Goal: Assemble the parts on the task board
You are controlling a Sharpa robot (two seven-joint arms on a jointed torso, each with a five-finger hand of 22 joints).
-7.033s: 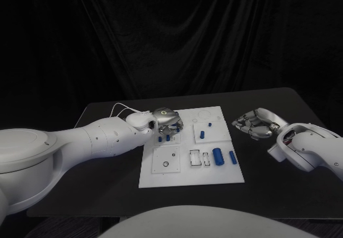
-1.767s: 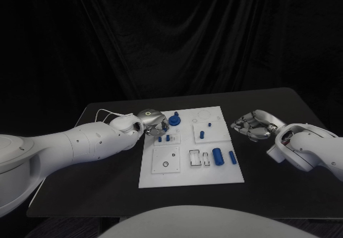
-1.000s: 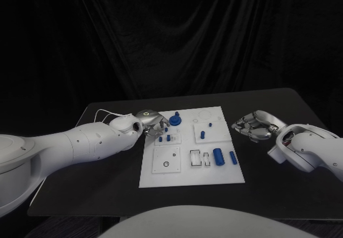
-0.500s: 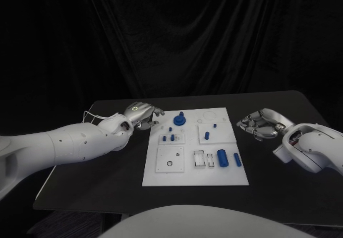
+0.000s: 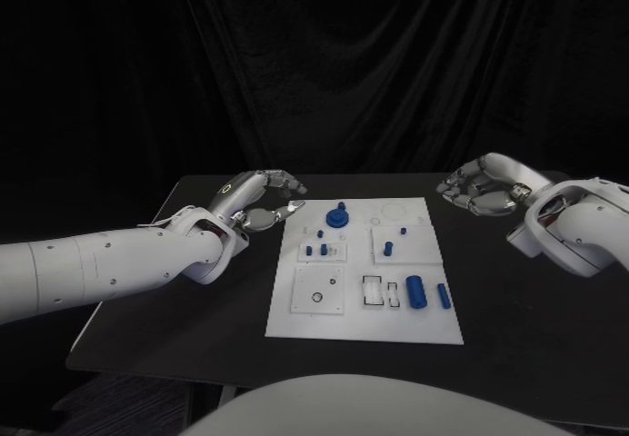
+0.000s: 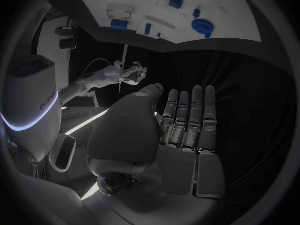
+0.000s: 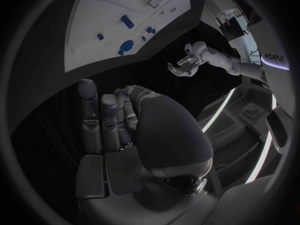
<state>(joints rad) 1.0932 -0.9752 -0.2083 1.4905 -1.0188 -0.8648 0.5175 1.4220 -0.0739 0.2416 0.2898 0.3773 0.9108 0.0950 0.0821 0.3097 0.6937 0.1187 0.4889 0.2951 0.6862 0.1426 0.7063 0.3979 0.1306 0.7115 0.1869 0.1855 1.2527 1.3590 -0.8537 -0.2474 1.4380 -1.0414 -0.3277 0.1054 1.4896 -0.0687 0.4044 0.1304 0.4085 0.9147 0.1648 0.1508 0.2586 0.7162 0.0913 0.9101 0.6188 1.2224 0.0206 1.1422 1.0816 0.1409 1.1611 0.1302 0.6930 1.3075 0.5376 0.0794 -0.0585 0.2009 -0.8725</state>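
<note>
White task board (image 5: 367, 313), left hand was at its parts earlier

Black table (image 5: 524, 300), dark curtain (image 5: 354, 82)

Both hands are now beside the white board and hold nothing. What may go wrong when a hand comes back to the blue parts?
1. The round blue part sits low at the far end of the task board; the left hand is close beside it and might knock it on its way in.
2. The two small blue pegs stand close together, so fingers reaching for one may push the other.
3. The right hand hovers off the board's far corner; both hands reaching in together may collide.
</note>
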